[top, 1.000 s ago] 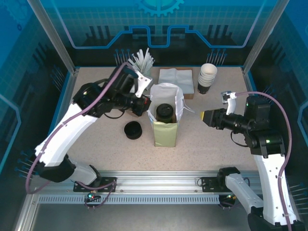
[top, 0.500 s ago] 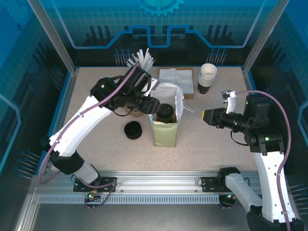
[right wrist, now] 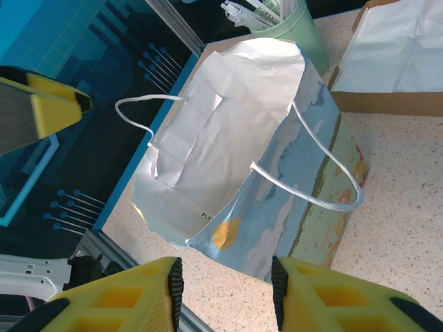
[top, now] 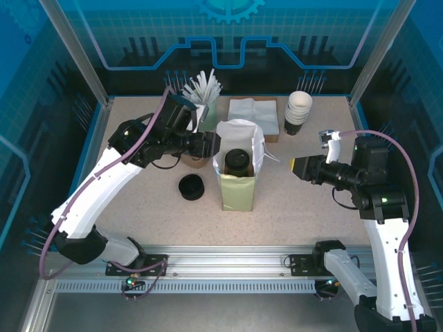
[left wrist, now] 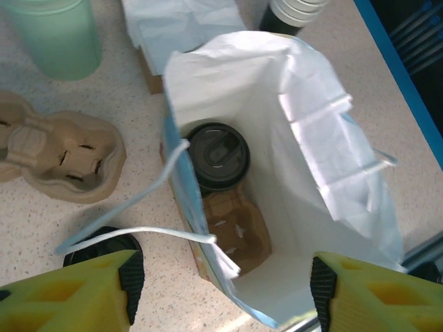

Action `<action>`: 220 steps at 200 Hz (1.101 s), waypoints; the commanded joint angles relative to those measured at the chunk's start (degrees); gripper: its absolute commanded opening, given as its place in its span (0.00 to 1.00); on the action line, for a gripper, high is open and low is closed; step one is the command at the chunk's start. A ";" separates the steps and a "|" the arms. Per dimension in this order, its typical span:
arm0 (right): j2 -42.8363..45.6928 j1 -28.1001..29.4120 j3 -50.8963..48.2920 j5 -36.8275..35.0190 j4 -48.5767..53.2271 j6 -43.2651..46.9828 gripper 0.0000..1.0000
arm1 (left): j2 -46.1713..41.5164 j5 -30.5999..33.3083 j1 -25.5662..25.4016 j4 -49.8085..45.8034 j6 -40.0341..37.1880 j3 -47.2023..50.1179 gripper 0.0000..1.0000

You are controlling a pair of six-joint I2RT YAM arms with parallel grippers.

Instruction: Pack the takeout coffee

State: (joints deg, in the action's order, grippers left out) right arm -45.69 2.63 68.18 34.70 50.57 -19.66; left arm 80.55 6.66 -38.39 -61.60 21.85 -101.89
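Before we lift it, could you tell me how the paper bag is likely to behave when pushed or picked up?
The paper bag will probably flex: its thin walls are creased. It stands tall and narrow, so a high push may tip it. The lidded cup inside likely steadies its base.

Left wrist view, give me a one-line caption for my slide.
Lidded takeout coffee and a cardboard carrier inside the open paper bag, left gripper open above.

Part-open right tool (right wrist: pixel 225 289), paper bag (right wrist: pixel 214 138) ahead, tumbler (right wrist: pixel 302 33) behind
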 commanded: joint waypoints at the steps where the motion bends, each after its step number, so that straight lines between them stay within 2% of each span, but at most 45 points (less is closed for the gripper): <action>1: 0.66 -0.96 -0.66 0.92 1.03 -0.05 0.41 | -3.26 -0.19 1.69 5.85 3.99 4.65 0.64; 93: 0.29 -0.96 -2.12 1.59 0.20 -2.26 0.39 | 3.61 -0.94 1.31 5.33 4.93 4.17 0.65; 148: 0.22 -0.90 -3.11 3.70 -2.47 -3.14 0.34 | 8.27 4.28 -2.19 4.11 6.76 2.85 0.64; 182: 1.08 -1.01 -4.33 3.44 -3.34 -3.08 0.34 | 11.59 8.83 -2.75 1.54 7.29 0.93 0.56; 220: 1.03 -1.04 -4.63 2.66 -3.02 -2.80 0.34 | 12.74 10.87 -2.95 0.45 6.46 0.32 0.46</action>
State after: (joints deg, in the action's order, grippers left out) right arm -45.32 2.55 64.42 36.64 48.51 -22.48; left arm 92.73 14.02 -41.01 -58.72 28.25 -99.33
